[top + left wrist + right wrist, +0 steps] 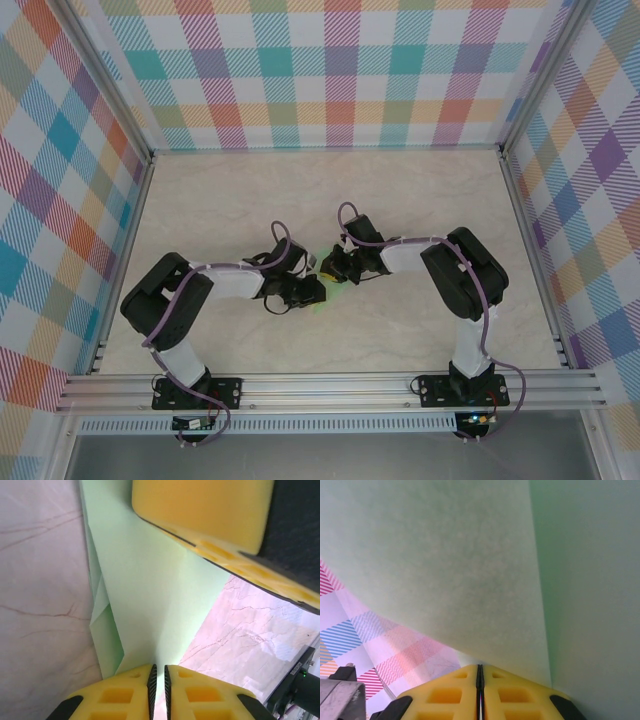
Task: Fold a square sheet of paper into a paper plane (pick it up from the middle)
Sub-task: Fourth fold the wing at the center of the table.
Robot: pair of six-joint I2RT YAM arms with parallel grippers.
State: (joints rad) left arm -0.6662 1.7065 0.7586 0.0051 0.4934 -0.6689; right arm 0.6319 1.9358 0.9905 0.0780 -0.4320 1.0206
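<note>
Fingers (140,680) of the left gripper (158,669) are closed to a hairline slit on the near edge of the pale mint-green paper sheet (150,590). It runs from their tips toward 12 o'clock, folded layers showing along its 9 o'clock side. At 1 o'clock the right gripper (479,667) has its yellow pads (455,677) pressed flat together, apparently pinching the far end. Creasing well calls for firm pinches, a taut sheet and matched edges before pressing against the cream marbled tabletop (40,605).
</note>
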